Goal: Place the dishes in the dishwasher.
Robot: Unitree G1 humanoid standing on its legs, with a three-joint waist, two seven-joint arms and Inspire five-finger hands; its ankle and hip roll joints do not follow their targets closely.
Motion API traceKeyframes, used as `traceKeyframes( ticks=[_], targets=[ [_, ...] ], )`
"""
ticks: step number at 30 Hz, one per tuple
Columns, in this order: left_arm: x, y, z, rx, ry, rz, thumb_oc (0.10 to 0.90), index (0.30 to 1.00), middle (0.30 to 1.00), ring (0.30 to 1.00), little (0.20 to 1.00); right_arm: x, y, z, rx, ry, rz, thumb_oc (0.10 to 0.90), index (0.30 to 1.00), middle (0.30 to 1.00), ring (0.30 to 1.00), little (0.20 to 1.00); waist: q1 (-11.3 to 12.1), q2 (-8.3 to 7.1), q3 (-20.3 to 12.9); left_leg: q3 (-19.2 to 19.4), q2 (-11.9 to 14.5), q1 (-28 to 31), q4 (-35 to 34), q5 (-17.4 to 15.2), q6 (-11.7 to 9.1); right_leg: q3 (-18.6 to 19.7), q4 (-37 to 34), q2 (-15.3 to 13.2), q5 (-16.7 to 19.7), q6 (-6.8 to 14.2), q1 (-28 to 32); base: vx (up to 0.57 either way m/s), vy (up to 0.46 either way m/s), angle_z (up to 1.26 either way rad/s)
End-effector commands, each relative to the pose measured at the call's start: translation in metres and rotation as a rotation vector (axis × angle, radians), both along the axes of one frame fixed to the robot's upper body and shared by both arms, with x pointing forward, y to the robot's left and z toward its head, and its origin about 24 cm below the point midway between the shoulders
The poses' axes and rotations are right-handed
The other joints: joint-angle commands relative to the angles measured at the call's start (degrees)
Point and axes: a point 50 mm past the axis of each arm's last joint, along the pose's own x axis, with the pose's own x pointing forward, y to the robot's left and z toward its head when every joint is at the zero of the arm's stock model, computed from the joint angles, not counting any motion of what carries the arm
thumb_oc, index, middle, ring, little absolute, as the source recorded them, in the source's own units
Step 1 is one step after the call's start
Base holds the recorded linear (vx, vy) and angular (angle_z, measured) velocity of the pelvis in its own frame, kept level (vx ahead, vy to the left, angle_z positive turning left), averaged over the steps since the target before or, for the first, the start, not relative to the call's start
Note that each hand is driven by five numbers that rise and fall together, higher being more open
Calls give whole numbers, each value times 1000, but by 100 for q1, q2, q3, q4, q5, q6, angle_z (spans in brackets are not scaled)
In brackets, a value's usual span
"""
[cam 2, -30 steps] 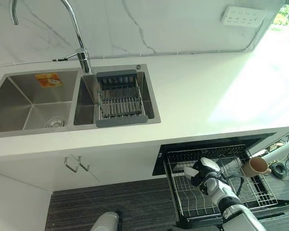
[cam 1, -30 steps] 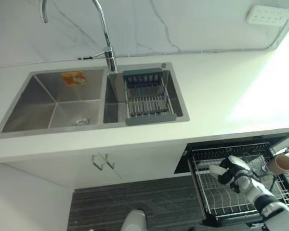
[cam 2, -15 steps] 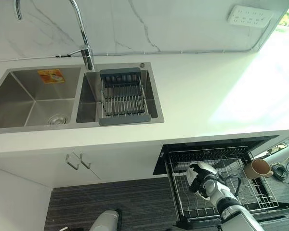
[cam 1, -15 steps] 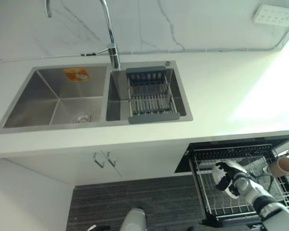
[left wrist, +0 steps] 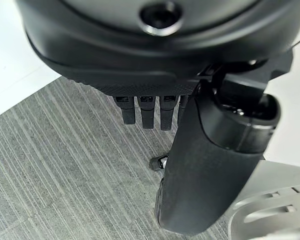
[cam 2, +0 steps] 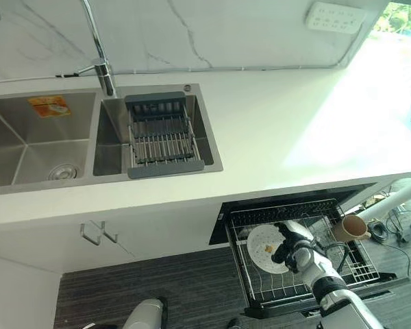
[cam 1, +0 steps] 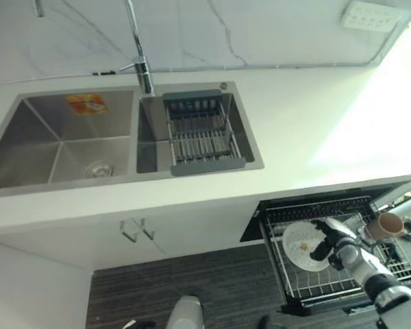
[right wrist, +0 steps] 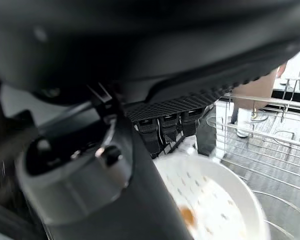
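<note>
Left eye view: plate (cam 1: 303, 245) lies face-up in rack (cam 1: 342, 284).

Pulled-out dishwasher rack (cam 1: 342, 281), white plate (cam 1: 303, 245) and brown cup (cam 1: 385, 225) inside

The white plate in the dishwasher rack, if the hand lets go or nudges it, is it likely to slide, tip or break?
The white plate looks rigid and glazed, so probably slippery and breakable if knocked. It lies fairly flat on the wire rack, so tipping seems unlikely, though it might slide across the wires. The right hand is at its edge.
</note>
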Motion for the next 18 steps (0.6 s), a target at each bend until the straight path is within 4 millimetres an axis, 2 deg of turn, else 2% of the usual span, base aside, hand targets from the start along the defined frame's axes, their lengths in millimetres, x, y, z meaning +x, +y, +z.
traceKeyframes(
  ticks=[1,7,8,10,12,15,18],
  targets=[
    [-17,13,2,33,37,8,800,900,900,900,900,12,-32,48,33,-171,-147,800,900,900,900,900,55,51,-227,146,689,536,-886,734,-406,360,495,-391,72,377,-72,1,-1,-8],
    [-23,4,-1,27,5,81,800,900,900,900,900,-19,-35,54,180,-352,-314,800,900,900,900,900,-470,-9,-172,406,811,615,-886,688,-383,680,495,-281,114,339,-258,-39,7,-22],
    [-24,0,-3,26,-3,126,800,900,900,900,900,-33,-35,53,271,-403,-395,800,900,900,900,900,-686,-36,-176,518,847,663,-886,652,-376,807,495,-229,109,324,-315,-27,22,-33],
    [-28,-1,-4,33,7,137,800,900,900,900,900,-42,-33,52,323,-440,-431,800,900,900,900,900,-819,-66,-194,599,868,696,-886,617,-369,909,495,-195,112,322,-362,-32,-19,-42],
    [-34,-1,-5,40,25,146,800,900,900,900,900,-48,-31,59,339,-495,-443,800,900,900,900,900,-957,-90,-210,692,909,715,-886,609,-374,1014,495,-147,128,318,-421,-54,-33,-40],
    [-39,-7,-9,43,33,154,800,900,900,900,900,-62,-34,65,331,-567,-504,800,900,900,900,900,-1328,-45,-240,935,1011,736,-886,619,-407,1257,495,-15,144,279,-550,-81,35,-40],
    [-35,-10,-10,41,0,217,800,900,900,900,900,-70,-28,66,384,-659,-520,800,900,900,900,900,-1552,-8,-282,1096,1026,804,-886,575,-389,1441,495,44,137,281,-588,-34,55,-34]
  ],
)
